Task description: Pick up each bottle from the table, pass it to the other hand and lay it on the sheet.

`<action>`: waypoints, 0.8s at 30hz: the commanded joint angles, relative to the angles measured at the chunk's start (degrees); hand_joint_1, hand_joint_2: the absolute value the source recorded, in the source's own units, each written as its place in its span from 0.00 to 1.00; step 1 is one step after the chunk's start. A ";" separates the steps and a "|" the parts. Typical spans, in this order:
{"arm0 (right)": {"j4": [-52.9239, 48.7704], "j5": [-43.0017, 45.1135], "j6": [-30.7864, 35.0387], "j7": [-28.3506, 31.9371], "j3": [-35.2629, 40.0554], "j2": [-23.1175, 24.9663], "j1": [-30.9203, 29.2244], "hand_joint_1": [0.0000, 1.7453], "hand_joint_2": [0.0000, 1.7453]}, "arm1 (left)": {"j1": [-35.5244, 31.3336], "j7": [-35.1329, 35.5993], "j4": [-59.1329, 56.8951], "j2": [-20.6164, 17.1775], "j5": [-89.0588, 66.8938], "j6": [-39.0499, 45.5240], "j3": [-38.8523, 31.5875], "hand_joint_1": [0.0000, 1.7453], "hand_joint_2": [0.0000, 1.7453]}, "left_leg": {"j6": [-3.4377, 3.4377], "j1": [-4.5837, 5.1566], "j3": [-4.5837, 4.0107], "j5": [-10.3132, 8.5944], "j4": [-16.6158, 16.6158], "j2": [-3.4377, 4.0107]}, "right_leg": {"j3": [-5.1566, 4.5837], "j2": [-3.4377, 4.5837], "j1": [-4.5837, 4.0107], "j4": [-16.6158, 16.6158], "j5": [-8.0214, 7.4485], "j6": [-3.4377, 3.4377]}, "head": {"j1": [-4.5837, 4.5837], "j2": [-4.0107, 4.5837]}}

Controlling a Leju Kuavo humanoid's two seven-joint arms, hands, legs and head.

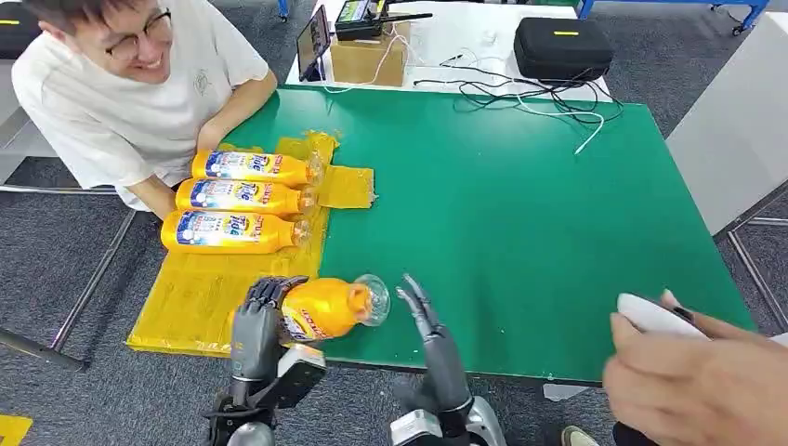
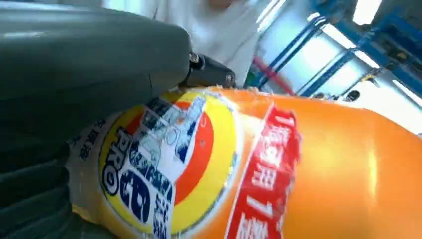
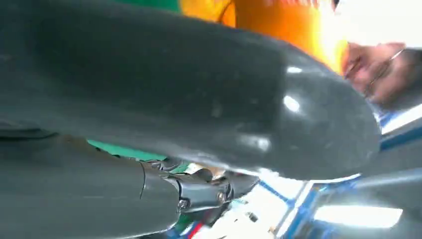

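Item: orange detergent bottle (image 1: 321, 308), plastic, printed label, clear cap (image 1: 373, 299) at one end.

Location: lying on its side in the left robot hand (image 1: 256, 321), over the near corner of the yellow sheet (image 1: 190, 297) where it meets the green worktop (image 1: 520, 214). Cap end points toward the right robot hand (image 1: 423, 316), which stands just beside the cap, apart from it.

Left robot hand: fingers wrapped over the labelled body at the base end; the left wrist view shows the thumb (image 2: 89, 55) pressed across the label.

Right robot hand: fingers spread and raised, holding nothing.

Stock already laid: three like bottles (image 1: 242, 200) side by side on the sheet, beyond the left robot hand, caps toward the worktop.

Handling, judged: body looks glossy and smooth, likely slippery under hard fingers; walls probably stiff enough to take a firm squeeze with slight give. Appears full, so moderately heavy, weight spread along its length. Round section: will roll once released. Not fragile.

Best hold, judged: broad wrap around the mid-body label, where girth is even; the shoulder and cap taper and offer poor purchase.

Also present: a seated person (image 1: 130, 84) beyond the sheet; another person's hand (image 1: 692, 376) with a white object, well off past the right robot hand.
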State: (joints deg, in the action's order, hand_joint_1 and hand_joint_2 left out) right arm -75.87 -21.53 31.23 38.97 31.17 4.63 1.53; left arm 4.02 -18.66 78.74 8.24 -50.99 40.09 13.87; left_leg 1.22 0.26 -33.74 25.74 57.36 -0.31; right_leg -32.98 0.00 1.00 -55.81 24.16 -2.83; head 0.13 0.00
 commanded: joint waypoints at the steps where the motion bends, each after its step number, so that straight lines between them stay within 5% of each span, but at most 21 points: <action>1: 2.25 2.58 -0.35 1.01 -5.12 1.27 1.11 0.00 0.00 | -11.38 9.26 -20.08 -2.51 -9.62 -0.15 -10.55 1.00 1.00 | -0.09 -0.04 0.19 -0.05 -0.13 -0.05 | 0.20 -0.09 -0.04 0.09 -0.02 0.11 | 0.00 -0.02; 14: 3.60 5.83 -0.52 1.03 -7.97 2.20 0.87 0.00 0.00 | -20.96 18.47 -33.93 -8.88 -15.70 -12.34 -7.43 0.93 1.00 | -0.12 -0.09 0.23 -0.01 -0.06 0.03 | 0.27 -0.01 -0.08 0.03 0.00 0.14 | 0.00 0.00; 16: 3.68 6.98 -0.43 1.03 -8.74 2.44 0.95 0.00 0.00 | -22.02 18.66 -35.41 -9.46 -15.78 -15.68 -6.39 0.81 1.00 | -0.15 -0.10 0.31 -0.02 -0.11 0.05 | 0.33 0.00 -0.09 0.07 -0.01 0.18 | 0.00 0.00; 17: 3.68 6.98 -0.43 1.03 -8.74 2.44 0.95 0.00 0.00 | -22.02 18.66 -35.41 -9.46 -15.78 -15.68 -6.39 0.59 1.00 | -0.11 -0.08 0.22 -0.04 -0.07 0.02 | 0.26 -0.02 -0.08 0.04 -0.02 0.14 | 0.02 0.00; 19: 3.69 7.88 -0.66 1.03 -9.47 2.68 1.02 0.00 0.00 | -22.17 19.21 -35.11 -9.91 -16.00 -18.29 -5.52 0.39 1.00 | -0.11 -0.07 0.28 -0.04 -0.08 0.00 | 0.30 -0.03 -0.07 0.04 -0.02 0.14 | 0.00 -0.02; 21: 3.78 8.08 -0.65 1.03 -9.73 2.81 0.95 0.00 0.00 | -22.14 19.27 -34.68 -10.07 -16.02 -19.11 -5.23 0.06 1.00 | -0.08 -0.03 0.36 -0.04 -0.08 0.02 | 0.36 0.04 -0.03 0.01 -0.03 0.10 | 0.02 0.00; 24: 3.72 8.29 -1.00 1.03 -9.89 2.80 0.85 0.00 0.00 | -21.63 18.74 -32.73 -10.20 -14.03 -22.91 -4.46 0.00 1.00 | -0.13 -0.09 0.51 -0.07 -0.11 0.04 | 0.53 0.05 -0.09 0.05 -0.07 0.17 | 0.00 -0.02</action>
State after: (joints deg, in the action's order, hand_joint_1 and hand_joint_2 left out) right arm -75.30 -13.95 30.82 39.89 23.89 6.45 3.26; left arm -16.63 -0.07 51.10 0.61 -66.62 22.88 6.51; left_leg 1.19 0.25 -33.29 25.70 57.31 -0.38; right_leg -32.48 -0.03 0.99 -55.83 24.18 -2.78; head 0.13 -0.02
